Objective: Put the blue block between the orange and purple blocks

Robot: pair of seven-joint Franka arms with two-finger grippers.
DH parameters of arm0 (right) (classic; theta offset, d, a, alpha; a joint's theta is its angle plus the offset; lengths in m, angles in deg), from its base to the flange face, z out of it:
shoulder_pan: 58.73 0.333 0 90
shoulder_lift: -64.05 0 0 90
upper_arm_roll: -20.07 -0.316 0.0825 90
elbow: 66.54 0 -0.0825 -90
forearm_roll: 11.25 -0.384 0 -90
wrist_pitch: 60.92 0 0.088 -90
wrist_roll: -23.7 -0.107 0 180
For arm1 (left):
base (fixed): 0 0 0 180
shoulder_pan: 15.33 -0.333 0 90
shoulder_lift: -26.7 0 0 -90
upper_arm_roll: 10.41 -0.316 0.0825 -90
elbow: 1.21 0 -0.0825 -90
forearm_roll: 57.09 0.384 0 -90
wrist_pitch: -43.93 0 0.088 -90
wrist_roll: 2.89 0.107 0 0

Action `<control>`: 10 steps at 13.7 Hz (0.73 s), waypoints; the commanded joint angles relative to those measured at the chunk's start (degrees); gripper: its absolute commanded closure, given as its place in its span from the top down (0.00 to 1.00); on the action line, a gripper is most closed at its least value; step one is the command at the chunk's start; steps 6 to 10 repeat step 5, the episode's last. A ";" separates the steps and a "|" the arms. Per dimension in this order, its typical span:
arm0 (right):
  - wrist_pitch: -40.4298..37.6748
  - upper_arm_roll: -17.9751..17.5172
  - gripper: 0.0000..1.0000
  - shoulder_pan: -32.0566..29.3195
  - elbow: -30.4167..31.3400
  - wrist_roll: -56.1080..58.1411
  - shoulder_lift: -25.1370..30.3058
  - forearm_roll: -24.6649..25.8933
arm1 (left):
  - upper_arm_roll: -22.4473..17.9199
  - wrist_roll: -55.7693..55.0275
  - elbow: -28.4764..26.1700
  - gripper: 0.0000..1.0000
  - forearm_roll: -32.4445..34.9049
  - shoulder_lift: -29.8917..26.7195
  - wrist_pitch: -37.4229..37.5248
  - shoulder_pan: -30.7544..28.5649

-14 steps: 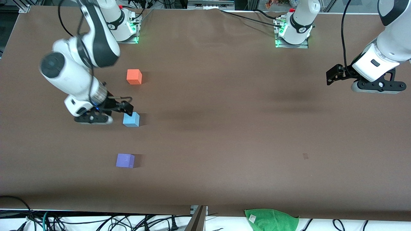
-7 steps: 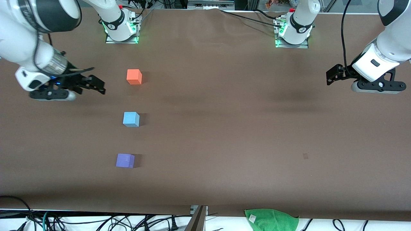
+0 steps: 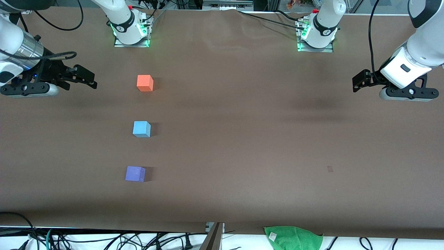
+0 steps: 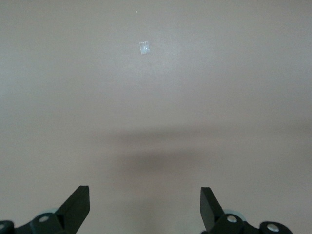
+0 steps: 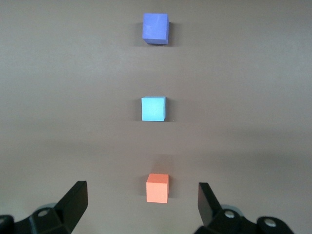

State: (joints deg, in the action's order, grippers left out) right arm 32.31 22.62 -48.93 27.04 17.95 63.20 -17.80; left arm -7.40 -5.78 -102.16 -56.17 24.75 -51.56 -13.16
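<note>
On the table's right-arm end, my right gripper [image 3: 78, 77] hangs with its jaws wide and nothing between them, pulled well away from the blocks; a second ago it sat right at the blue block [image 3: 141, 129], so I have let go and backed off and up toward the table's edge. Next along stand the three cubes in a line running toward the front camera: the orange block [image 3: 145, 83] farthest from it, the blue block in the middle, the purple block [image 3: 135, 173] nearest. None touches another, and the gaps on either side of the blue one look about even. My right wrist view shows the same row, orange [image 5: 157, 187] closest under my open fingers [image 5: 75, 200], then blue [image 5: 153, 108], then purple [image 5: 155, 28]. The blue block has not shifted since I released it, so I judge the placing done and nothing left but to hold clear. Farther along, the middle of the table [image 3: 242, 139] shows only a small pale mark. At the left arm's end, my left gripper [image 3: 360, 80] waits over bare surface, jaws apart and empty; its wrist view shows only tabletop. A green cloth [image 3: 293, 238] lies at the edge nearest the front camera. I see no container of any kind anywhere, so nothing is held in one.
</note>
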 commanded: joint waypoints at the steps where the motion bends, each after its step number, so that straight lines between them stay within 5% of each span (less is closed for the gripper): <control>1: -0.78 0.17 1.00 -0.48 -1.91 0.30 -1.00 -0.21 | -0.28 -0.09 0.14 1.00 -1.27 -0.25 0.75 0.29; 10: -1.38 0.35 1.00 -0.84 -4.36 0.82 -1.87 0.57 | -0.28 -0.10 0.23 1.00 -1.27 -0.25 0.75 0.29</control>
